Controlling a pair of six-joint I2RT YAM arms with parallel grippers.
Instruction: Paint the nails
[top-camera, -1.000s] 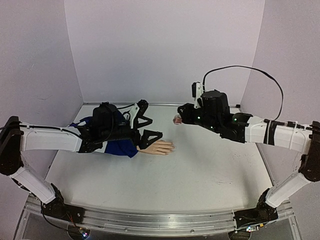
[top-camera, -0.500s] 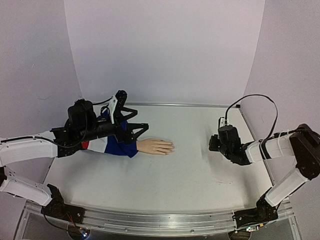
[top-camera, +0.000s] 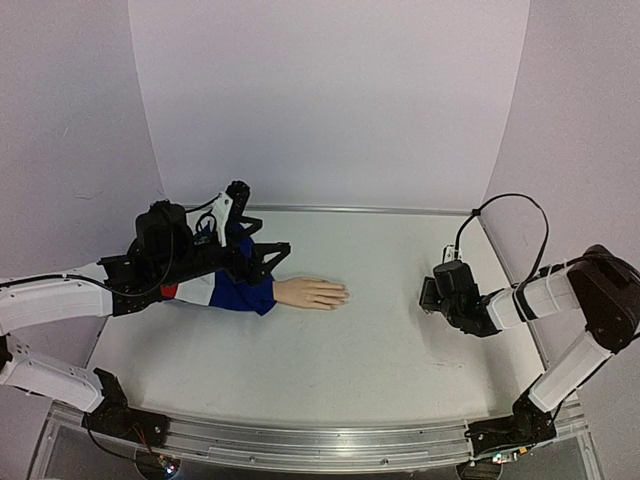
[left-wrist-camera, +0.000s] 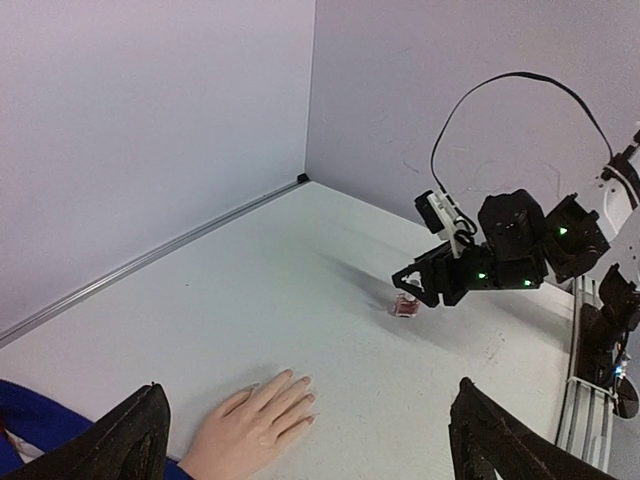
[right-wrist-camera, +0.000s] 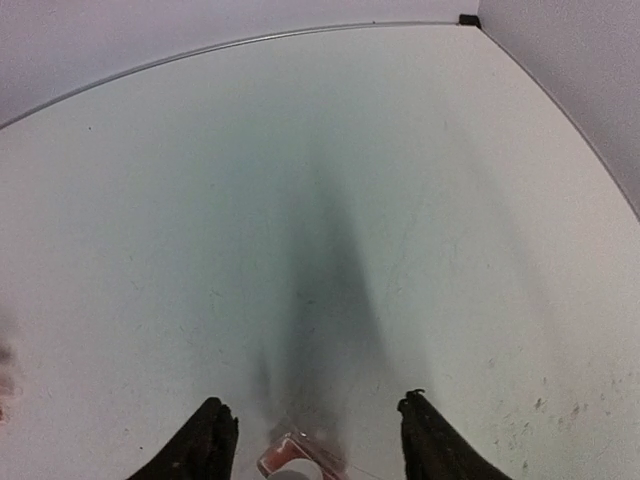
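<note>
Nails (left-wrist-camera: 303, 392): on the fingertips of the mannequin hand, pointing toward the right arm; too small to tell their colour.
Mannequin hand (top-camera: 312, 293): pale peach, flat and palm down on the table, left of centre.
Sleeve (top-camera: 243, 292): blue, red and white, covering the wrist, partly hidden under the left arm.
Left gripper (top-camera: 272, 257): hovers above the sleeve, just behind the wrist; jaws spread wide with nothing between them.
Right gripper (right-wrist-camera: 313, 400): low at the table's right side, well apart from the hand; fingers parted.
Pink bottle (right-wrist-camera: 290, 462): small, white cap, on the table between the right fingers, with a gap on either side.
Table (top-camera: 380, 350): white, with pale walls around it.
</note>
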